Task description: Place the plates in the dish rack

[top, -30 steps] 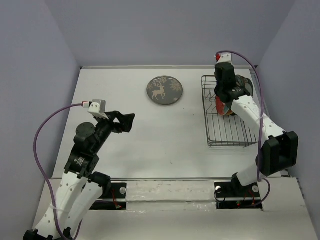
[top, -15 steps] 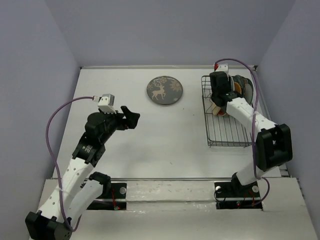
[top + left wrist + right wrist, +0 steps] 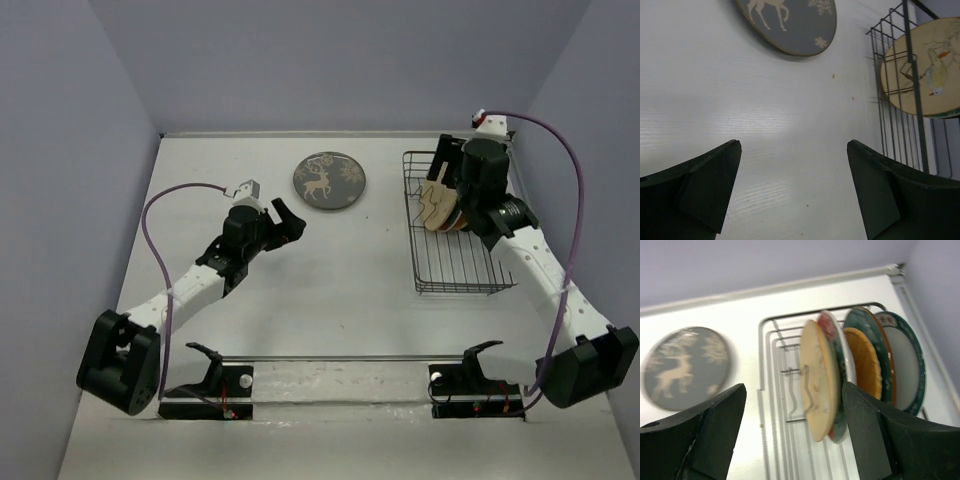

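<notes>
R gripper (image 3: 792, 387) has let go: jaws wide, backed off cream plate (image 3: 817, 380), now upright in dish rack (image 3: 455, 265) w/ the others. L gripper (image 3: 793, 145), jaws wide, has moved toward deer plate (image 3: 329, 181), flat on table (image 3: 330, 290). Prob. last to load.

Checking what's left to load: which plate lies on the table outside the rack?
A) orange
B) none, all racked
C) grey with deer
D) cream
C: the grey deer plate lies flat on the table, left of the dish rack, while the cream plate stands in it.
</notes>
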Controlling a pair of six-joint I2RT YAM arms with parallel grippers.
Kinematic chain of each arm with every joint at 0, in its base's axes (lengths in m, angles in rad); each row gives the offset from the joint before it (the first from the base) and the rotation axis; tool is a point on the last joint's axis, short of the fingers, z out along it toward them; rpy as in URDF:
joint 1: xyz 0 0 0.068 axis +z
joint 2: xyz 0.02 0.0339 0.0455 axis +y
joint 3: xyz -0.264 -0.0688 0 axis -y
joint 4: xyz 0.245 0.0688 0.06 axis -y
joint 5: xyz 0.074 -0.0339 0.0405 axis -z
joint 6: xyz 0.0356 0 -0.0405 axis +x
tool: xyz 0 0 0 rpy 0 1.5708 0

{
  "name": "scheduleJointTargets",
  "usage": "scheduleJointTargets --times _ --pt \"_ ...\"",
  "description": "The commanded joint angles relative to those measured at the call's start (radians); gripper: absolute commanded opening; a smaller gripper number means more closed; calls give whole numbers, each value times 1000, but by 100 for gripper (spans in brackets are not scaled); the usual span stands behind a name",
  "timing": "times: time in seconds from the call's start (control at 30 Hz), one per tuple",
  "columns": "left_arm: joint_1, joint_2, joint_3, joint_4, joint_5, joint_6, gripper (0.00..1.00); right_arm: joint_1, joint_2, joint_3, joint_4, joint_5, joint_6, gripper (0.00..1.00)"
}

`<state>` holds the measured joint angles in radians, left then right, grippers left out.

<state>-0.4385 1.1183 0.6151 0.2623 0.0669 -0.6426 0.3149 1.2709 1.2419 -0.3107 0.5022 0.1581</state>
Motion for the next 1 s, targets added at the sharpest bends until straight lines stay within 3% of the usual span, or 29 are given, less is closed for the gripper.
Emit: scheduleJointTargets --times 0.0,0.17,0.37,0.5,0.73,0.93,0.97 --pt "-11 171 90 133 -166 -23 97 26 -116 -76 45 -214 101 83" --pt "18 407 247 143 -245 -17 94 59 -256 -194 97 -352 168 81" --pt "90 648 438 187 -131 -40 91 59 -416 -383 216 -557 277 77" --pt "116 832 566 178 -41 -55 87 59 -449 -430 213 -599 291 77" --pt "124 1006 730 169 53 -112 76 59 -450 -481 232 -625 305 77" --pt "124 1112 811 184 103 -180 50 59 -403 -472 269 -663 317 75" --pt "124 1124 815 198 105 -193 38 59 -394 -469 275 -663 319 75"
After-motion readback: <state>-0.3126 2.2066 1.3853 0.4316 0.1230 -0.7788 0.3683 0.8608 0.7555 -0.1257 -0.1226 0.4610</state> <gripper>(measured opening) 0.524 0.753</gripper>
